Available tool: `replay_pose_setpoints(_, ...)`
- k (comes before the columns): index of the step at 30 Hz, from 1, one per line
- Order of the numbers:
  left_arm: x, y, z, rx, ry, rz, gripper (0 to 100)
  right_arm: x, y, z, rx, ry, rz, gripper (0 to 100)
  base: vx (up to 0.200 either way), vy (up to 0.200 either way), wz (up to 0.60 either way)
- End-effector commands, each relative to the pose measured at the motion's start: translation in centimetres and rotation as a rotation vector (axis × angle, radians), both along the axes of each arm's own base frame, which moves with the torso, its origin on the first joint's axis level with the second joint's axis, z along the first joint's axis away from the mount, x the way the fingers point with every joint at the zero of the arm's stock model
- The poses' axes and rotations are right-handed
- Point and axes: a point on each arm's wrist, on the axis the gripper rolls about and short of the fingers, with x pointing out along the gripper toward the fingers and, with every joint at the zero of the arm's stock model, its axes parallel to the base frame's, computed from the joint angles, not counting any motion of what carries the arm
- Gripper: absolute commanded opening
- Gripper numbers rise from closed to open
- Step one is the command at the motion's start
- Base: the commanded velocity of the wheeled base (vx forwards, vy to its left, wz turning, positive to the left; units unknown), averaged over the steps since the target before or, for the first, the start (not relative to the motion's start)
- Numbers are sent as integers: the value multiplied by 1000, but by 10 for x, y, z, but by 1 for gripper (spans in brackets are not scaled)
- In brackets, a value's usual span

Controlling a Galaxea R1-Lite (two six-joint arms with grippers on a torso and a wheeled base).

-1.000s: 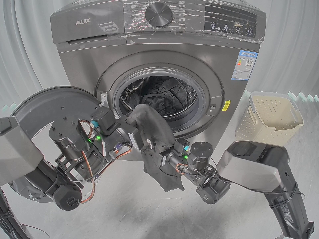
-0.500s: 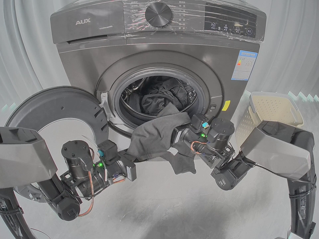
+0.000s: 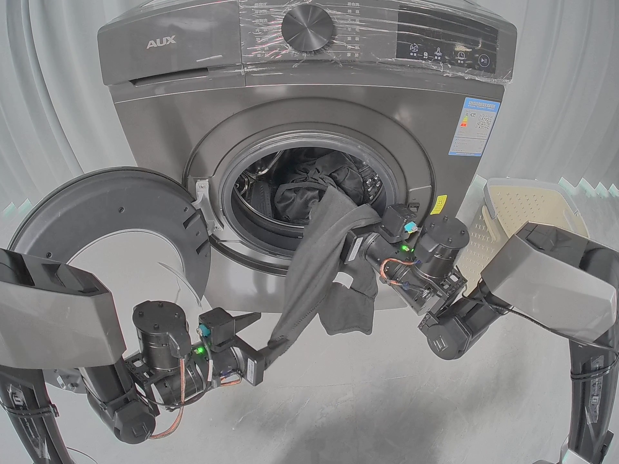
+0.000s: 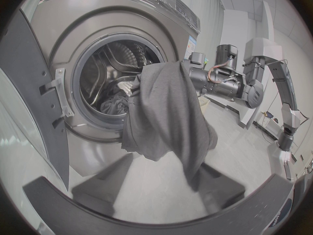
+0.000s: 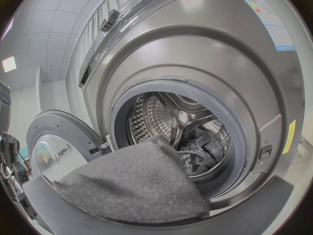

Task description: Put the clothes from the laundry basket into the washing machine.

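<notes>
A grey garment (image 3: 322, 252) hangs from my right gripper in front of the washing machine's (image 3: 303, 98) open drum down toward the floor. My right gripper (image 3: 348, 243) is shut on its upper part at the drum mouth, and the cloth (image 5: 130, 183) covers its fingers. My left gripper (image 3: 258, 338) sits low near the floor, open. The garment's (image 4: 166, 108) lower end trails onto one finger (image 4: 221, 186). Dark clothes (image 3: 316, 182) lie inside the drum (image 5: 199, 150). The cream laundry basket (image 3: 529, 220) stands to the right of the machine, behind my right arm.
The round machine door (image 3: 109, 220) is swung open to the left, just above my left arm. Bare grey floor (image 3: 322, 407) stretches in front of the machine. A pleated curtain (image 3: 51, 98) hangs behind it.
My left gripper dropped from the drum opening to near the floor. My right gripper rose with the garment to the drum rim. The garment now stretches between them.
</notes>
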Motion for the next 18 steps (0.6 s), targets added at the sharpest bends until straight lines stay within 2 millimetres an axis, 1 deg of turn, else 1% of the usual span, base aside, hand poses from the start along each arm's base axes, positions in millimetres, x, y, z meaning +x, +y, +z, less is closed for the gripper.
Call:
replay_pose_setpoints(1,-21,4,-8,38,66,-65,100,8,-13,3,4,-6,-36,0,0,0,0)
replay_pose_setpoints(2,-29,7,-10,52,83,-111,100,12,-20,3,5,-8,-53,0,0,0,0)
replay_pose_setpoints(3,-31,7,-10,59,84,-125,100,13,-21,3,5,-9,-57,0,0,0,0)
replay_pose_setpoints(6,-27,6,-8,52,65,-128,100,10,-21,3,6,-10,-53,0,0,0,0)
replay_pose_setpoints(11,-10,-1,3,2,0,-108,100,-5,-14,7,3,-3,-19,0,0,0,0)
replay_pose_setpoints(12,-10,-1,3,2,0,-108,100,-5,-14,7,3,-3,-19,0,0,0,0)
replay_pose_setpoints(13,-3,-5,8,-18,-30,-102,100,-9,-12,5,-3,4,-4,0,0,0,0)
replay_pose_setpoints(18,13,-14,22,-73,-97,-83,100,-31,-5,5,-19,23,50,0,0,0,0)
